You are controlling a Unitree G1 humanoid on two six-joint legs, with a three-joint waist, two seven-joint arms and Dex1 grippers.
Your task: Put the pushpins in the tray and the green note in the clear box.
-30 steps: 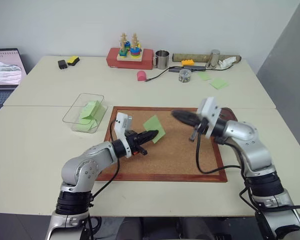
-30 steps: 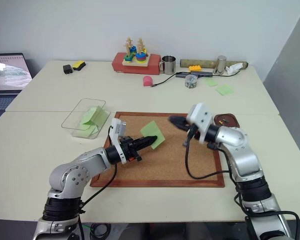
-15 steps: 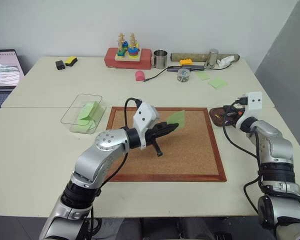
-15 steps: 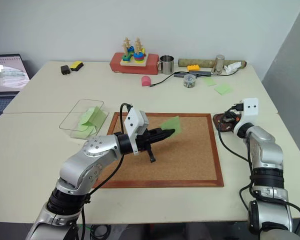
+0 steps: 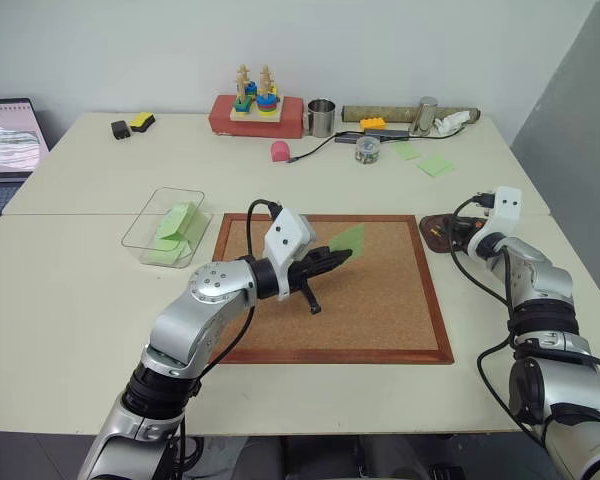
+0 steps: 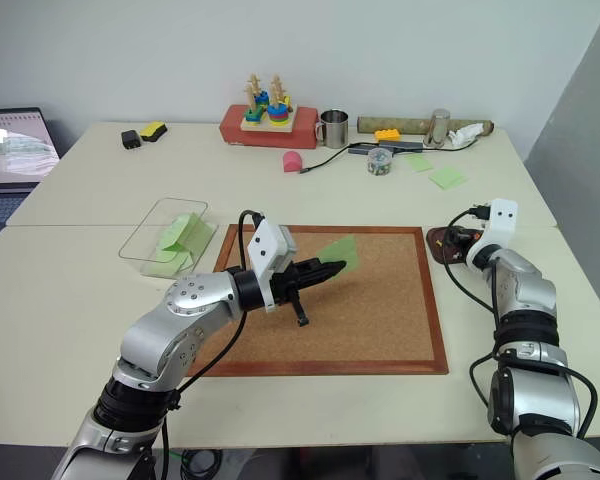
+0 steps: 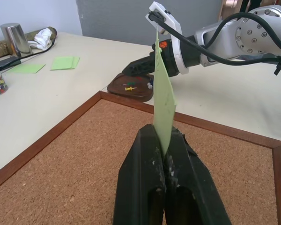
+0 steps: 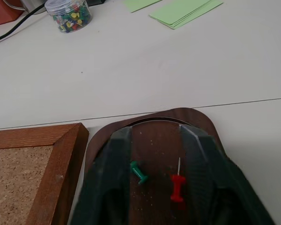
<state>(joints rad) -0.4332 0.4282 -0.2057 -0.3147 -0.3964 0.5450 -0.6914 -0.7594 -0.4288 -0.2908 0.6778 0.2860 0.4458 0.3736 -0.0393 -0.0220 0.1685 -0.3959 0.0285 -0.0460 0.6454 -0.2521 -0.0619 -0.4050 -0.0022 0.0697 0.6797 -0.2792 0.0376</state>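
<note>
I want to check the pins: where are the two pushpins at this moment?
Both pushpins lie in the tray, right of the cork board on the robot's right, between the open fingers of the right gripper.

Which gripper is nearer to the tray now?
Right. The right gripper hangs open directly over the tray; the left gripper is over the cork board, holding the green note.

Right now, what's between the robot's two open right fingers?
In the right wrist view, the green pushpin and red pushpin lie in the tray between the right gripper's fingers.

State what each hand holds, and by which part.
Left hand pinches the green note by its lower edge. Right hand is open over the tray, holding nothing.
</note>
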